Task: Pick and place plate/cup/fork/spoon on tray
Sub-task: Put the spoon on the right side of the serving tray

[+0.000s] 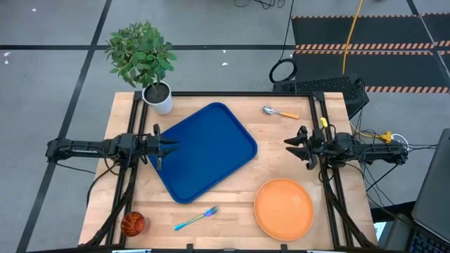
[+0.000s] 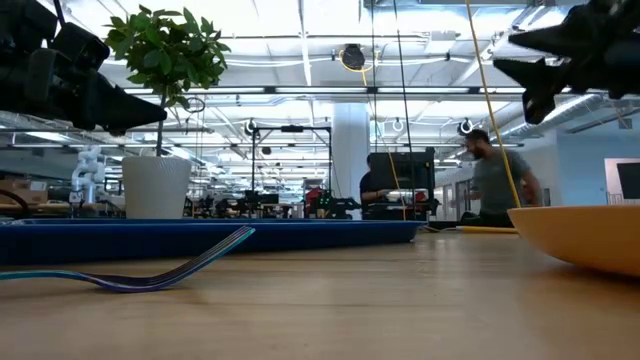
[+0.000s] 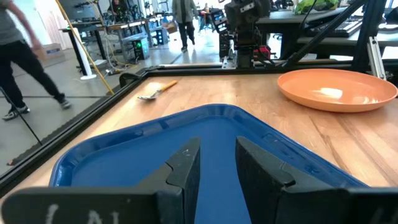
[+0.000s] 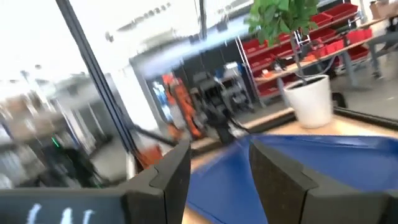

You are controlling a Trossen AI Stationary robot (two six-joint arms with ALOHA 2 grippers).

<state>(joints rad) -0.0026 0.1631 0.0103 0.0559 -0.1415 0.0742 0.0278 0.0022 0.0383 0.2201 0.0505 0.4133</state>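
The dark blue tray [image 1: 204, 151] lies slantwise in the middle of the table. The orange plate [image 1: 283, 209] rests flat at the near right. The red-brown cup [image 1: 132, 223] stands at the near left corner. The blue-handled fork [image 1: 197, 218] lies near the front edge. The spoon [image 1: 280, 112] lies at the far right. My left gripper [image 3: 217, 168] stands open, level, well above the tray's left part [image 3: 124, 162]. My right gripper [image 4: 217, 174] stands open above bare table to the right of the tray, between spoon and plate, with nothing between its fingers.
A white pot with a green plant [image 1: 158, 98] stands at the table's far left corner, beside the tray's far end. Bare wood shows between the tray and the plate and along the front edge. People move about in the room beyond the table.
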